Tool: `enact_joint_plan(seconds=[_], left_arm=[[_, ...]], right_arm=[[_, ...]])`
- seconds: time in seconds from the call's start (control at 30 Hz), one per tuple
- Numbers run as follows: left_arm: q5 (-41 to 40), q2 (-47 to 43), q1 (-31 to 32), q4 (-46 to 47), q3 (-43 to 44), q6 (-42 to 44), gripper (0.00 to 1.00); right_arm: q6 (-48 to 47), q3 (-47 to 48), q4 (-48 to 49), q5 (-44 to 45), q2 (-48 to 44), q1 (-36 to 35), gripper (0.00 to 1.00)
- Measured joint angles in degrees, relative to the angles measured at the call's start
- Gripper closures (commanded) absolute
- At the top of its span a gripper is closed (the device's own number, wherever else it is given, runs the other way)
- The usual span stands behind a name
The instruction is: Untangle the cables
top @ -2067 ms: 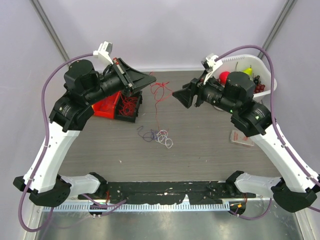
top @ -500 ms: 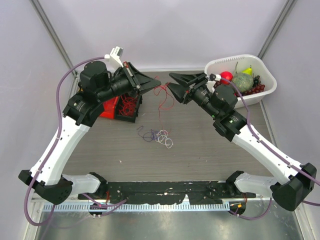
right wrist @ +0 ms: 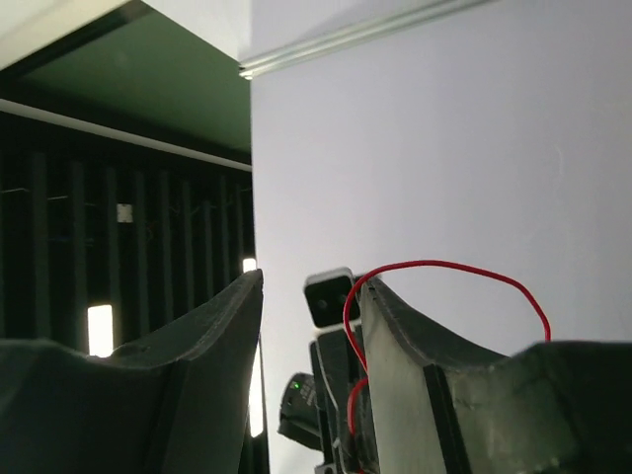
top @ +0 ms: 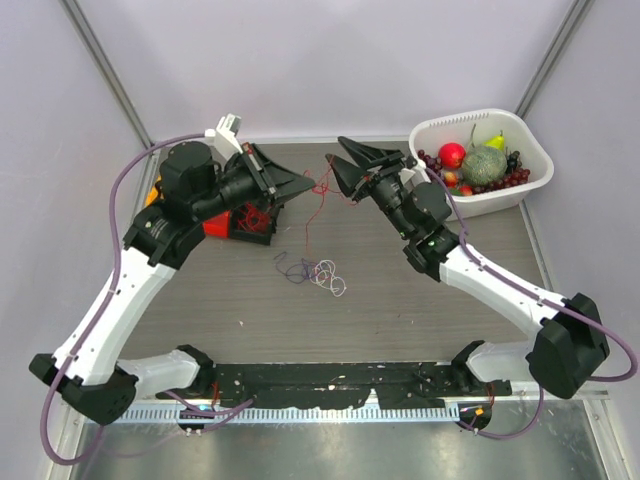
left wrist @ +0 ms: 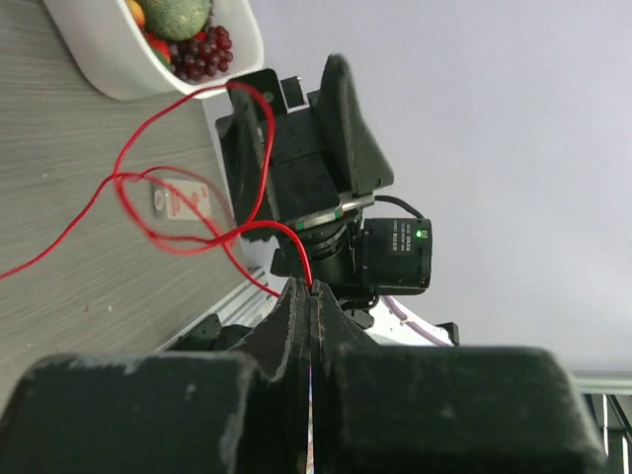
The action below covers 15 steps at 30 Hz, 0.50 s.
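One red strand of the cables (top: pixel 317 192) hangs in the air between my two grippers and trails down to the table. My left gripper (top: pixel 309 183) is shut on it; in the left wrist view the red strand (left wrist: pixel 259 229) comes out of the closed tips of that gripper (left wrist: pixel 311 288) and loops toward the right gripper (left wrist: pixel 296 148). My right gripper (top: pixel 340 163) stands open close by. In the right wrist view the red strand (right wrist: pixel 444 265) is draped over one finger (right wrist: pixel 395 326) of the open right gripper (right wrist: pixel 311 286). A small tangle of purple and white cables (top: pixel 318 272) lies on the table.
A black and red box (top: pixel 240 218) holding more red wire sits under the left arm. A white basket (top: pixel 533 140) of fruit stands at the back right. A small card (left wrist: pixel 183 202) lies on the table. Grey walls close the back and sides.
The right arm has swung left and tilted up, bringing its open jaws against the red strand beside the left gripper. The left gripper has moved lower, still pinching the strand.
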<state>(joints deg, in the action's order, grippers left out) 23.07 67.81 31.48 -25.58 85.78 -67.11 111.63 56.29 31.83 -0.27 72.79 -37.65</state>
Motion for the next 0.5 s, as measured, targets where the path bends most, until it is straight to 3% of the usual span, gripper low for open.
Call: enact_joint_plan(seconds=[0.23,0.5], left_arm=[[-10.6,-7.9,0.0,-10.4,-4.3,0.3,1.00],[-25.5,-14.4,-0.6,-25.5,-6.5,0.2,1.00]], right_arm=[[2.1,-2.9,15.1,6.2,3.3,3.7,0.51],[2.6,-3.4,19.2,8.4,0.4,14.5,0.48]])
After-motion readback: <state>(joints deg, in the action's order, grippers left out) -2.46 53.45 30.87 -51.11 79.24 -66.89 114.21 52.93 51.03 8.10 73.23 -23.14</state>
